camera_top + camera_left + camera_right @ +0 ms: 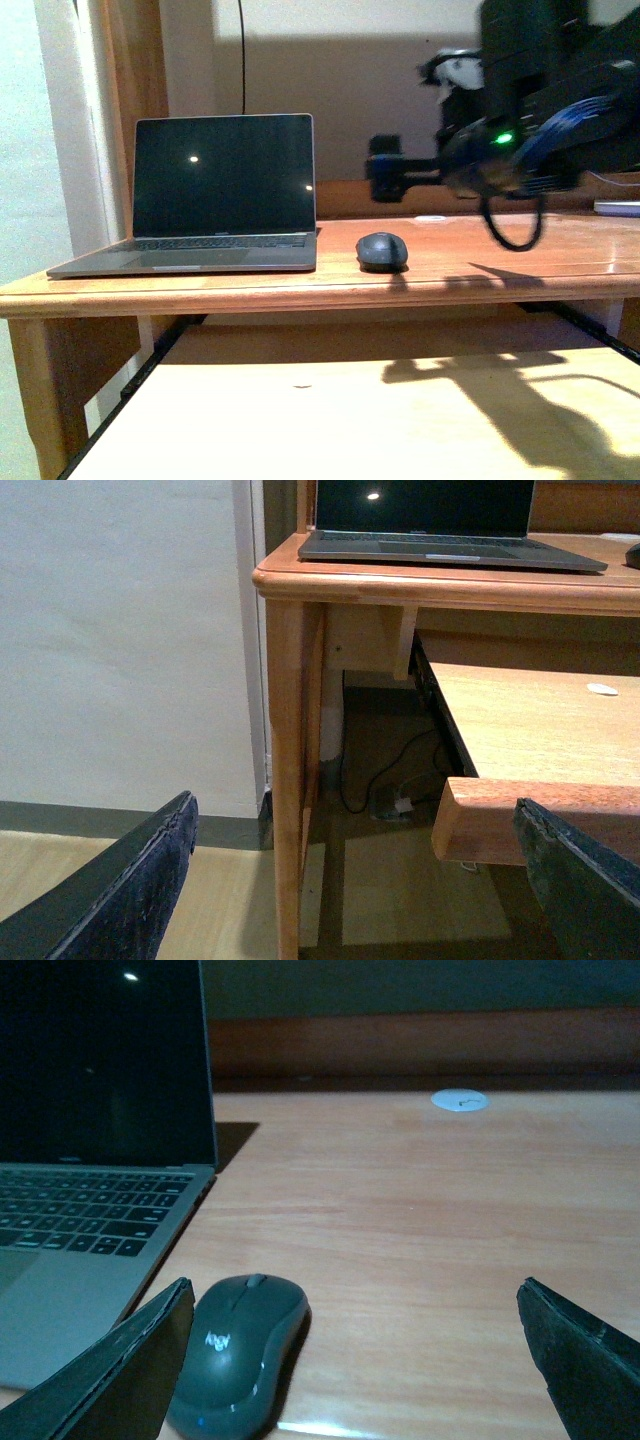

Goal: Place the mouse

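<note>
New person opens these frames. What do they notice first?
The open laptop, screen dark, sits on the left of the desk. Just right of it lies the mouse, flat on the wood, nothing gripping it. Above the desk's right side hangs the blurred right arm with a green light, the right pincer open.

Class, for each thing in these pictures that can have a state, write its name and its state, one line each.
laptop: lid open, screen dark.
mouse: lying on the desk just right of the laptop, not held.
pull-out shelf: pulled out.
left tool: open, empty.
right tool: open, empty.
white disc: lying flat on the desk.
</note>
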